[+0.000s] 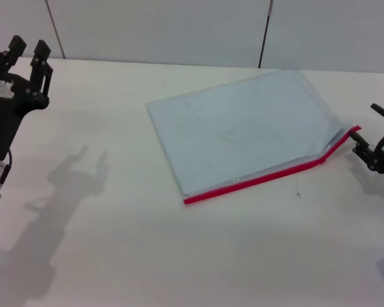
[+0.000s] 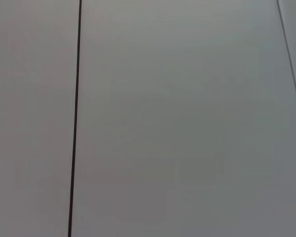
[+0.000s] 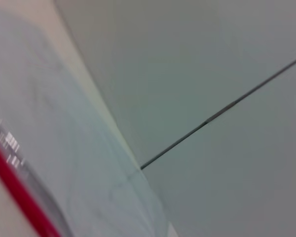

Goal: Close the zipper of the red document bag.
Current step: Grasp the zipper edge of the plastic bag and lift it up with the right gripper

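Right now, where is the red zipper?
In the head view, the zipper runs along the near edge of the red document bag, mid-table; its right end is at the right gripper.

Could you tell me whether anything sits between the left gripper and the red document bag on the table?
Nothing visible does. The left gripper is raised at the table's far left, and only bare tabletop lies between it and the red document bag. The right gripper is at the zipper's lifted right end.
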Controlling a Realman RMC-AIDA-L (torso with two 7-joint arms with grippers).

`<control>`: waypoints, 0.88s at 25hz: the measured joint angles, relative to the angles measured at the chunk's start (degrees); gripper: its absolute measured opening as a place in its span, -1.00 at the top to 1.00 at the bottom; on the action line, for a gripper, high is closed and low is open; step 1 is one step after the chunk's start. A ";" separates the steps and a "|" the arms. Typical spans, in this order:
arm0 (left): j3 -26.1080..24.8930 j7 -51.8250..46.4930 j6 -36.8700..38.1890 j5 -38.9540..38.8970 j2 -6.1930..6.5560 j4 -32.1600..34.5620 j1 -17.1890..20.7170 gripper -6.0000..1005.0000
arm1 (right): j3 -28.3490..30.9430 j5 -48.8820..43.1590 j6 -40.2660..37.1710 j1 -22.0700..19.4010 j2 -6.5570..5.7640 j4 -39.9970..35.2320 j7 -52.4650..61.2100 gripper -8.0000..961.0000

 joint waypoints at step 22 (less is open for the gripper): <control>0.00 0.00 0.00 -0.08 0.00 0.00 0.23 0.21 | -9.01 -30.26 -1.08 0.13 -0.96 -21.00 90.97 -0.31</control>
